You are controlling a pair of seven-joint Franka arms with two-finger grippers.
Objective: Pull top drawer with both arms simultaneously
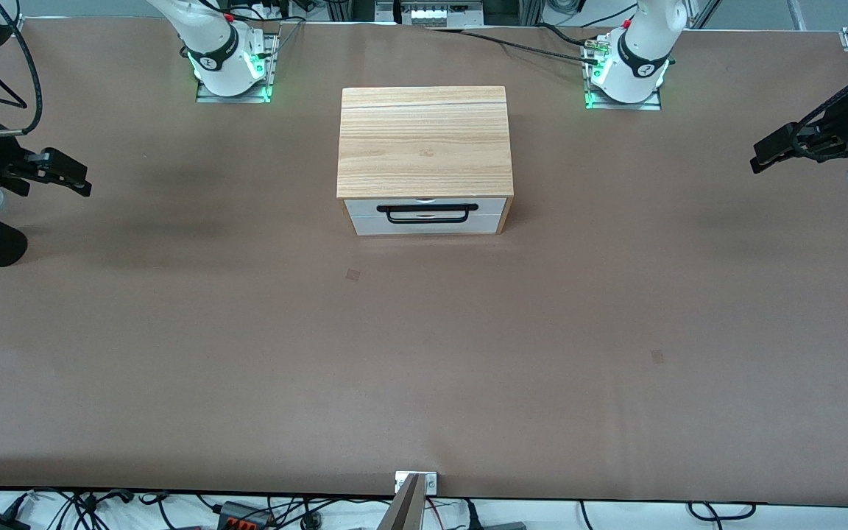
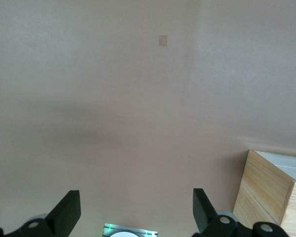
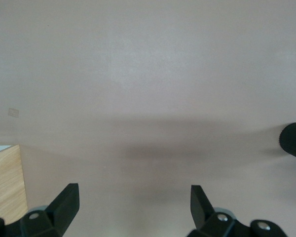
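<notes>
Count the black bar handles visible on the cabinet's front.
1: a black bar handle on the top drawer, which faces the front camera. The lower drawer front shows no handle of its own; one may be hidden.

A big brown table (image 1: 174,353) is seen. A light-wood cabinet top (image 1: 424,140) and a lower white drawer front (image 1: 428,227) are seen mid-table.

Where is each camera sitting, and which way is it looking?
Front view: high across the table, facing both arms' bases; sees the cabinet, closed top drawer, right tool, left tool.
Left wrist view: on the left arm, looking down at the table; its open tool shows.
Right wrist view: on the right arm, looking down; its open tool shows.
Both wrist views share a cabinet corner.
</notes>
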